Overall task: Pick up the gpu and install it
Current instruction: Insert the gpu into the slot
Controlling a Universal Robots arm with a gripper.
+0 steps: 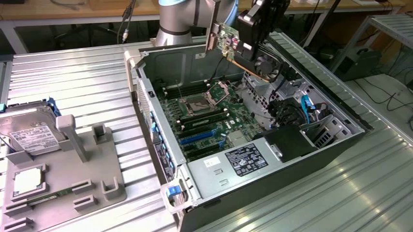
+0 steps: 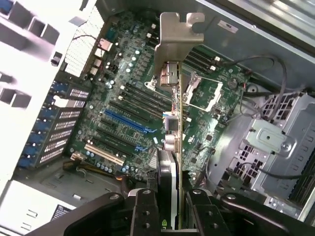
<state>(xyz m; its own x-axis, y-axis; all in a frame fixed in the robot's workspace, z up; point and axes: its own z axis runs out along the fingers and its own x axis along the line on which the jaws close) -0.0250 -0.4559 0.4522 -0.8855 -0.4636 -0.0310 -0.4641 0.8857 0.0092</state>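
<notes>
Though pick-up looks done, install remains: gpu (image 2: 173, 128) hangs edge-on above motherboard (image 2: 133, 96), clear of it, end effector (image 2: 172, 209) clamped on card's end opposite silver bracket (image 2: 178, 37). Blue expansion slot (image 2: 125, 123) on motherboard unfilled.

Green gpu (image 2: 180, 142), silver bracket (image 2: 178, 34), blue slot (image 2: 125, 123)

Ribbed metal tabletop (image 1: 77, 82), wooden workbench (image 1: 65, 13) behind, cables (image 1: 382, 95) on pale floor (image 1: 400, 113)
</notes>
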